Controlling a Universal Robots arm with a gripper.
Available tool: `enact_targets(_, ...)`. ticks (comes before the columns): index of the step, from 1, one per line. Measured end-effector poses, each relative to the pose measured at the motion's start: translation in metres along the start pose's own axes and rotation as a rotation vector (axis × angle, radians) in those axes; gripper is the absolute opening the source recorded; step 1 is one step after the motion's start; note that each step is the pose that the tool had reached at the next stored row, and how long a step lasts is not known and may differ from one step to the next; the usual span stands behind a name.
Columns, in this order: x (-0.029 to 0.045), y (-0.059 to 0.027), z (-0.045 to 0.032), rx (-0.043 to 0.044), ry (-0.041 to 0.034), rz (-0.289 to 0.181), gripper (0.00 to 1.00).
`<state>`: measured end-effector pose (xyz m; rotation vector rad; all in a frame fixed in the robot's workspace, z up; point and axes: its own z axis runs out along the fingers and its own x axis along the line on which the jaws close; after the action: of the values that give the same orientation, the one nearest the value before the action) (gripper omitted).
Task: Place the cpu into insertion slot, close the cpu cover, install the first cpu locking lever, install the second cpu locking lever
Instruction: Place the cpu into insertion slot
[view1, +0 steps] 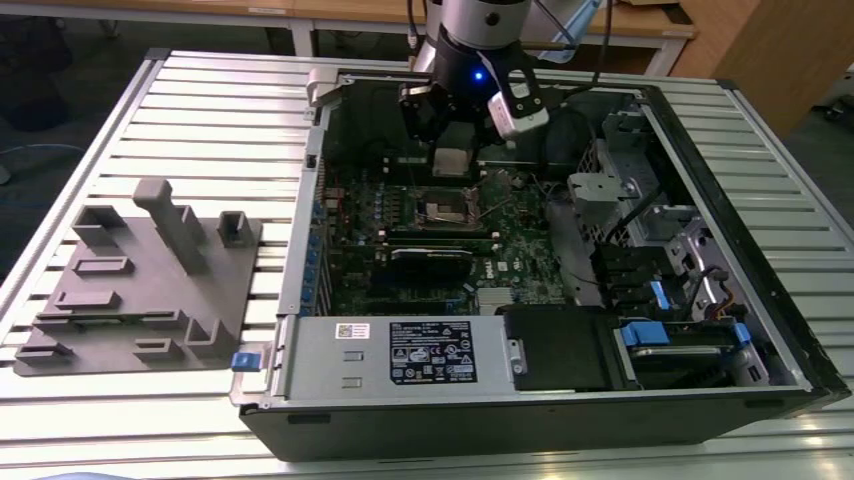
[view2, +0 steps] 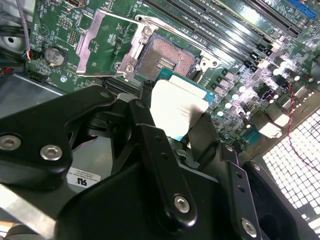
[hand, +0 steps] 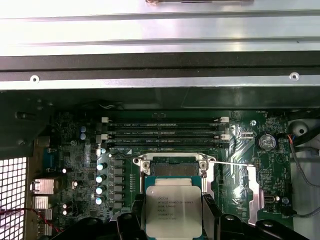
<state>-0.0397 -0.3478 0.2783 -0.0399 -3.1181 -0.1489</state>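
The cpu (view1: 451, 162) (view2: 177, 107) (hand: 173, 210), a flat square chip with a pale metal top, hangs in my gripper (view1: 451, 165) (view2: 172, 117) (hand: 173, 220), which is shut on its two opposite edges. It hovers a little above the green board, just short of the insertion slot (view1: 447, 208) (view2: 167, 59) (hand: 172, 167). The slot's dark contact field lies bare inside its shiny rim. The cpu cover (view2: 102, 42) (hand: 247, 192) is swung back flat beside the slot. A thin locking lever (hand: 230, 163) stands raised off the slot.
The open computer case (view1: 747, 230) lies on a slatted table. Long memory slots (hand: 165, 131) run beside the socket. The power supply (view1: 400, 350) and drive bays (view1: 667, 300) fill the case's near end. A grey fixture block (view1: 147, 270) sits at the exterior view's left.
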Motion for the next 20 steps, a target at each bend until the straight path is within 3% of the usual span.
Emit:
enact_targets(13,-0.0001,-0.0002,0.0027,-0.0002,-0.0001,0.000,0.54)
enact_targets(20,-0.0002,-0.0011,0.0112,0.0001,0.0001,0.000,0.54)
